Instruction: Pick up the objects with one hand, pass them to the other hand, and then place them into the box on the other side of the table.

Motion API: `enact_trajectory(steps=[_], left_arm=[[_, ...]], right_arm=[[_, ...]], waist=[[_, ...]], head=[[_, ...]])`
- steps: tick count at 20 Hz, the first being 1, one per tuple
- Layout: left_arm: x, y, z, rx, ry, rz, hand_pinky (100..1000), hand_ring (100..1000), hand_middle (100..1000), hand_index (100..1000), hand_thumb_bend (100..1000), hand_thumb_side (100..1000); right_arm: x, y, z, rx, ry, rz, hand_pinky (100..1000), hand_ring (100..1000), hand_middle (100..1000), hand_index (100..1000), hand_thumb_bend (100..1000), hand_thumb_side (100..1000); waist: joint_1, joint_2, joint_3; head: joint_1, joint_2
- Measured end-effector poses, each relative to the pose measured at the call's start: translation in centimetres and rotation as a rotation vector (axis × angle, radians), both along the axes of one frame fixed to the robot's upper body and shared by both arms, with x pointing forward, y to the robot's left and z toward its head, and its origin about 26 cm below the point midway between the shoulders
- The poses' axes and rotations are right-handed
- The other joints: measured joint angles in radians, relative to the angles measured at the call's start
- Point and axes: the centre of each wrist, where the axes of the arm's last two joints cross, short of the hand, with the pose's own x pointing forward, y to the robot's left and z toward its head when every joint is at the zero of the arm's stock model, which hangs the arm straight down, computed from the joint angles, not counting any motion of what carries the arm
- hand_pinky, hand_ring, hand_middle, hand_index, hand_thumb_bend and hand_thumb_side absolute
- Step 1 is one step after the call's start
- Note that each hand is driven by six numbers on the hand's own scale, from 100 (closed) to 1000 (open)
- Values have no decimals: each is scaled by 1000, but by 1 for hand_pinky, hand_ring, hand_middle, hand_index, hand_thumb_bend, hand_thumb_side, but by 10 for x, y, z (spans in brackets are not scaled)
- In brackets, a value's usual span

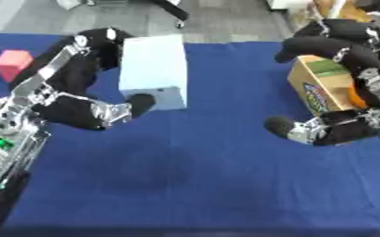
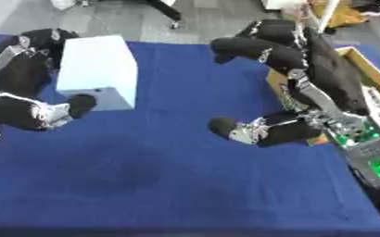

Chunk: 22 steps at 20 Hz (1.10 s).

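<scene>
**Pickup under way, handover and drop still ahead**

We are holding the white block (image 1: pixel 154 69) in our left hand (image 1: pixel 72 95), at about 10 o'clock over the table (image 1: pixel 185 185). Our fingers (image 1: pixel 104 39) are curling over its far top edge while the thumb is pressing its near face, so the hand is closed around it. The block is lifted clear of the blue cloth.

Our right hand (image 2: pixel 294 88) is waiting at about 2 o'clock, spread and gripping nothing, with its upper fingers arching out toward the block and its thumb reaching low. The two hands are well apart, so we are judging the pass as not yet begun.

The box (image 1: pixel 327 88) is standing at the right edge, partly hidden behind our right hand. We are seeing a tan wall with a green and blue label and a bit of orange at its side, but we cannot tell what, if anything, is lying inside.

A red cube (image 1: pixel 12 64) is sitting at about 9 o'clock, beyond our left arm, untouched. By our reading, the pass, the placing and that cube are all left to do.
</scene>
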Motion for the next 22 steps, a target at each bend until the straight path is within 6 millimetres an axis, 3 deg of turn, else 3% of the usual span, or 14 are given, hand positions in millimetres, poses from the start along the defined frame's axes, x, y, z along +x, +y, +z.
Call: enact_trajectory(steps=[11, 22], left_arm=[[-2, -12, 1, 44, 150, -57, 719, 616, 519, 592, 127, 192], [-1, -13, 9, 71, 196, -49, 711, 603, 515, 597, 124, 182]], right_arm=[[1, 6, 9, -123, -142, -4, 667, 640, 665, 965, 666, 321], [0, 9, 7, -141, -230, 25, 651, 617, 638, 967, 669, 324]], waist=[[0, 0, 6], [0, 0, 8]], head=[[12, 0], [17, 0]])
